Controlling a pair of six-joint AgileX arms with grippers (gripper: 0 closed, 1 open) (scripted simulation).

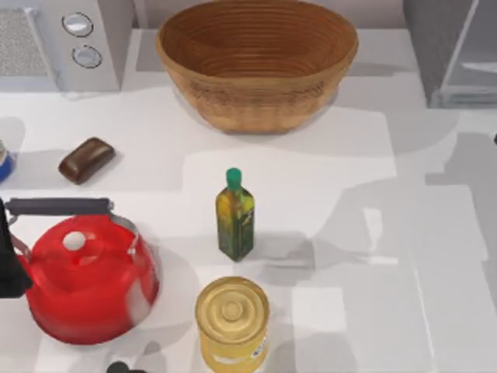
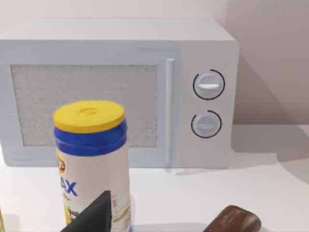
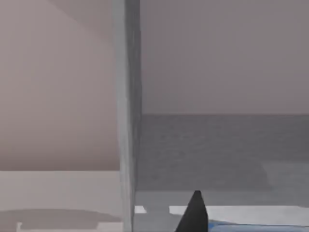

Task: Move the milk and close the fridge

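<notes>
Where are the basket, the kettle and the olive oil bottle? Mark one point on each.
basket [image 1: 233, 109]: top view, its woven outer wall.
kettle [image 1: 93, 299]: top view, its red body.
olive oil bottle [image 1: 235, 221]: top view, its label.

One wicker basket, one olive oil bottle, one red kettle, one yellow can, one microwave, one fridge, one brown soap bar, one yellow-lidded canister.
</notes>
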